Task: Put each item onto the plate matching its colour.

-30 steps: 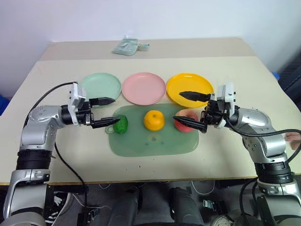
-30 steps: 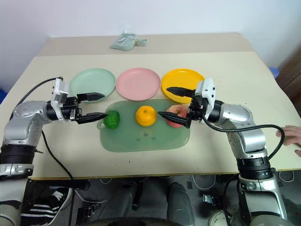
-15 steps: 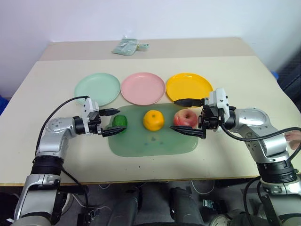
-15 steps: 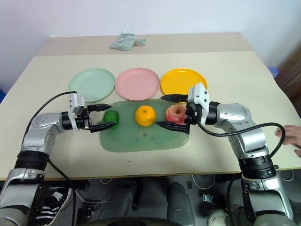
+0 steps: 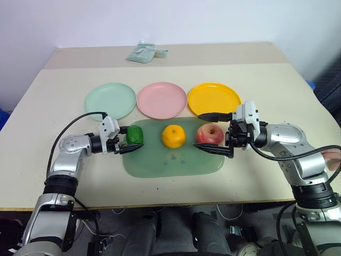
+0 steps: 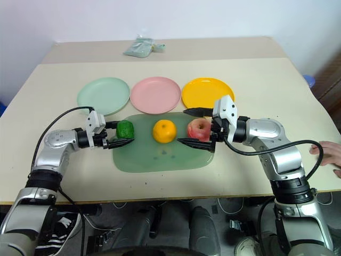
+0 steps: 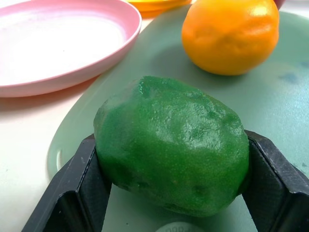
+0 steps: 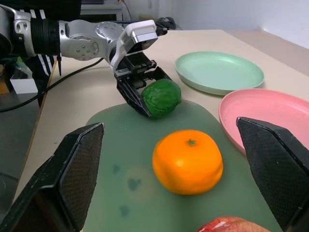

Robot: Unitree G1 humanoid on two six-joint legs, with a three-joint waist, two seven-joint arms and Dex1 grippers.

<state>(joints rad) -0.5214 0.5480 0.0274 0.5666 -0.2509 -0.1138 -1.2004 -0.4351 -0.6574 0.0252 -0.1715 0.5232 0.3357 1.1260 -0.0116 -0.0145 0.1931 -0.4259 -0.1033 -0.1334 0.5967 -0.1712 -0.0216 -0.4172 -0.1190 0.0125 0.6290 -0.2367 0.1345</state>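
Green piece (image 7: 171, 150): lay at the mat's (image 5: 176, 165) left end, below the mint plate (image 5: 109, 100). Left gripper (image 6: 118, 135) was clamped on it, a finger on each flank. Glossy, pebbled skin; judged light, rigid and somewhat slippery, best held across the middle. Oblong; long axis seemed to cross between the fingers, roughly level, though foreshortening left this unsure.

Apple (image 5: 210, 133): at the mat's right end, stem dimple up. Right gripper (image 5: 213, 132) stood wide around it, not touching. Judged light and smooth.

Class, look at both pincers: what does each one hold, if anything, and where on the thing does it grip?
The left pincer grips the dark green piece by its two opposite sides. The right pincer stands open around the apple, holding nothing.
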